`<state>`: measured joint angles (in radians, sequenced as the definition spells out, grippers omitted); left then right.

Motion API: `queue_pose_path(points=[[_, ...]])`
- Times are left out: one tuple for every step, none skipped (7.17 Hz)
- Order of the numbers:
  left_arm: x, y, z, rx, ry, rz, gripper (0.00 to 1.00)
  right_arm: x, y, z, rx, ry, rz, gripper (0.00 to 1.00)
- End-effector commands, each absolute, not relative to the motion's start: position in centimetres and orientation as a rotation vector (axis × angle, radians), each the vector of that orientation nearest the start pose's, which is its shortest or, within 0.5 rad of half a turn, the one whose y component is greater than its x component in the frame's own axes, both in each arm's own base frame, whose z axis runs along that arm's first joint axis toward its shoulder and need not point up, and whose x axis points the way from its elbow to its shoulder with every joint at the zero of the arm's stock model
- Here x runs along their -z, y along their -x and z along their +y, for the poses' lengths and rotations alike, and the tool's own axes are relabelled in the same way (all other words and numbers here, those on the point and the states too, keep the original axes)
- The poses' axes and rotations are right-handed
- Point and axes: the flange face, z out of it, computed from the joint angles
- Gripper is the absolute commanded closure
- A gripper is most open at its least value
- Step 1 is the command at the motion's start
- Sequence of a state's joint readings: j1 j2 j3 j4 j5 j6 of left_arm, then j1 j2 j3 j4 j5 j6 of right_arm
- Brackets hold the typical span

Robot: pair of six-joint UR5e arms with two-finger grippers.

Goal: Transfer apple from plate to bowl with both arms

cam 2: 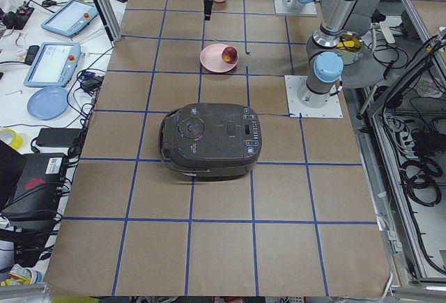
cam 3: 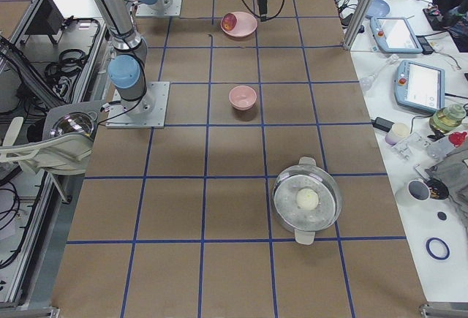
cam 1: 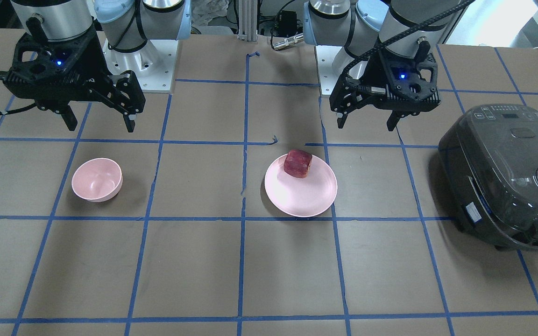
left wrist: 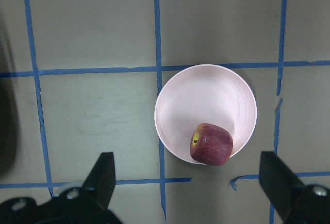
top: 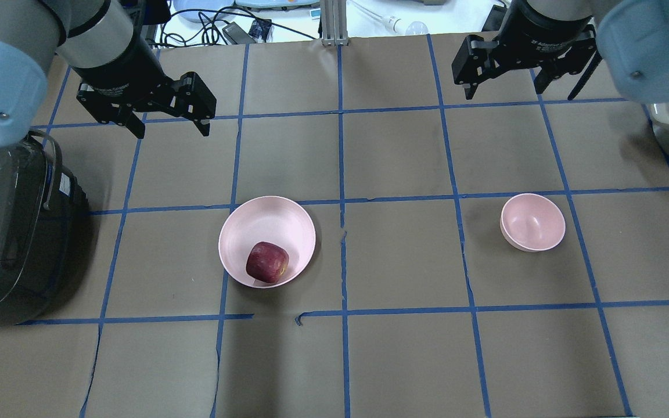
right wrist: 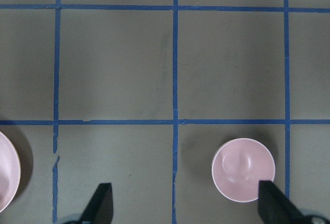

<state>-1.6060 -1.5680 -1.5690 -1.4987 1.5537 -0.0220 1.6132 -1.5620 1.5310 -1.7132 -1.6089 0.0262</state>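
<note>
The dark red apple [cam 1: 298,163] lies on the flat pale pink plate [cam 1: 306,198], at the rim nearest the robot. It also shows in the overhead view [top: 266,262] and in the left wrist view [left wrist: 211,144]. The small deep pink bowl [cam 1: 97,179] stands empty two grid squares away on the robot's right, and shows in the right wrist view [right wrist: 243,170]. My left gripper [cam 1: 367,125] hangs open and empty above the table, behind and beside the plate. My right gripper [cam 1: 101,127] hangs open and empty above the table behind the bowl.
A black rice cooker [cam 1: 507,172] sits shut on the robot's left of the plate. A metal pot [cam 3: 307,199] holding a pale round item stands towards the table's end on the robot's right. Blue tape lines grid the brown table.
</note>
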Motion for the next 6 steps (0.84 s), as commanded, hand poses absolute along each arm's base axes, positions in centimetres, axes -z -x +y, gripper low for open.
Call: queue_pose_path(points=[[-49.69, 15.25, -49.34, 0.118, -0.020, 3.158, 0.00, -51.79, -15.06, -50.60, 0.274, 0.017, 3.162, 0.00], [-49.69, 15.25, -49.34, 0.118, -0.023, 3.158, 0.00, -51.87, -15.05, -50.55, 0.277, 0.017, 3.162, 0.00], [-49.76, 15.25, -49.29, 0.120, -0.030, 3.158, 0.00, -51.79, -14.98, -50.63, 0.274, 0.014, 3.162, 0.00], [-49.46, 15.28, -49.42, 0.111, -0.037, 3.161, 0.00, -51.85, -15.04, -50.54, 0.274, 0.016, 3.163, 0.00], [-49.42, 15.30, -49.57, 0.113, -0.040, 3.162, 0.00, -51.85, -15.04, -50.54, 0.274, 0.019, 3.164, 0.00], [-49.40, 15.21, -49.58, 0.111, -0.040, 3.161, 0.00, -51.83, -15.04, -50.53, 0.272, 0.016, 3.164, 0.00]])
